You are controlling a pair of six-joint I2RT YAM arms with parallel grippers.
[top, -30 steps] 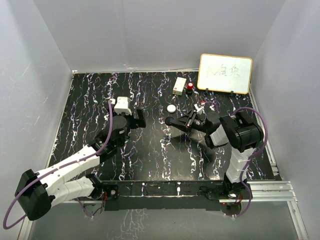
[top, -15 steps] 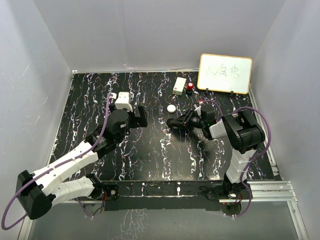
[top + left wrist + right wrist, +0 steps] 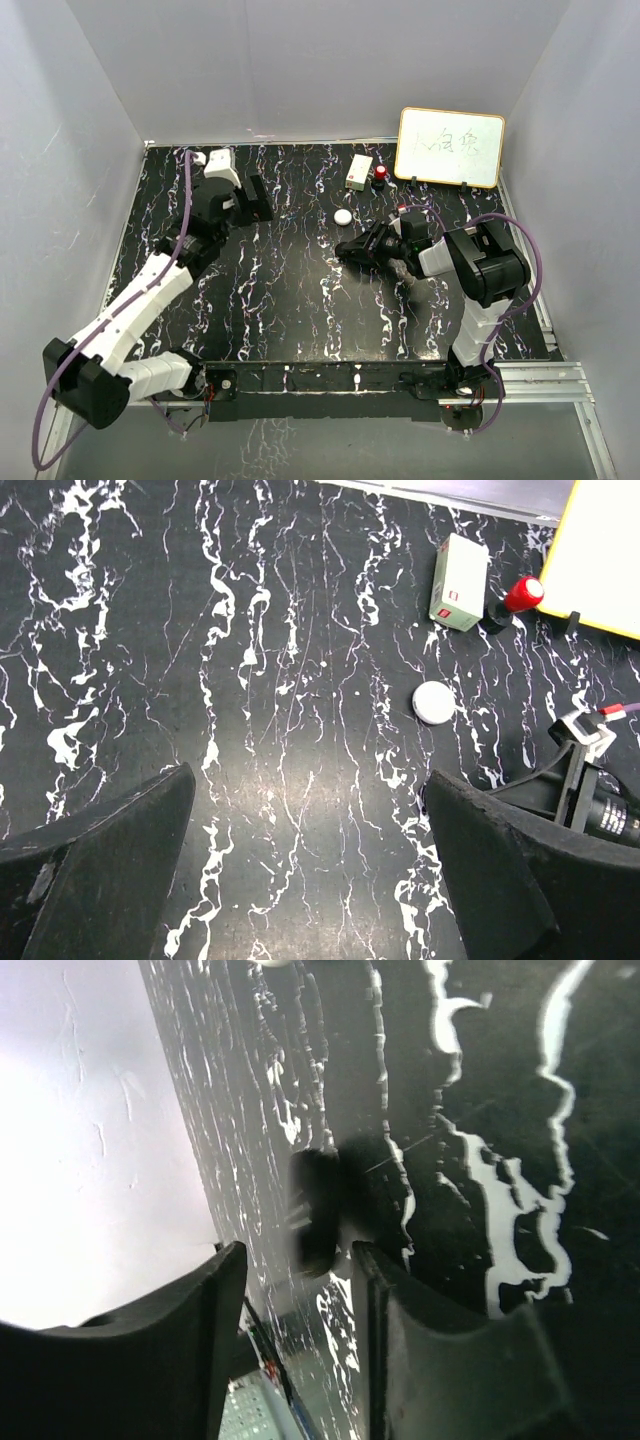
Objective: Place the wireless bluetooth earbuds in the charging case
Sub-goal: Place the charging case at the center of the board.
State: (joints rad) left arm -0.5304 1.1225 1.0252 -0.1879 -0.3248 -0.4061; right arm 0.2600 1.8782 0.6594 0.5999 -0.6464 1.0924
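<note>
My right gripper [image 3: 345, 247] lies low over the middle of the black marbled table [image 3: 300, 300]. Its jaws stand a little apart in the right wrist view [image 3: 298, 1260], with nothing between them. Just past the fingertips sits a black round puck [image 3: 315, 1210], apart from both fingers. I cannot tell whether it is the charging case. The earbuds do not show in any view. My left gripper [image 3: 250, 198] hangs wide open over bare table at the far left [image 3: 310, 780], holding nothing.
A white round puck [image 3: 343, 216] [image 3: 434, 701] lies just behind the right gripper. Further back stand a white box [image 3: 359, 172] [image 3: 459, 568], a red-topped item [image 3: 380, 175] [image 3: 523, 593] and a yellow-framed whiteboard [image 3: 450, 147]. Grey walls enclose three sides.
The left arm has swung back and to the left, away from the centre. The right jaws, shut before, have parted slightly at the black puck.
</note>
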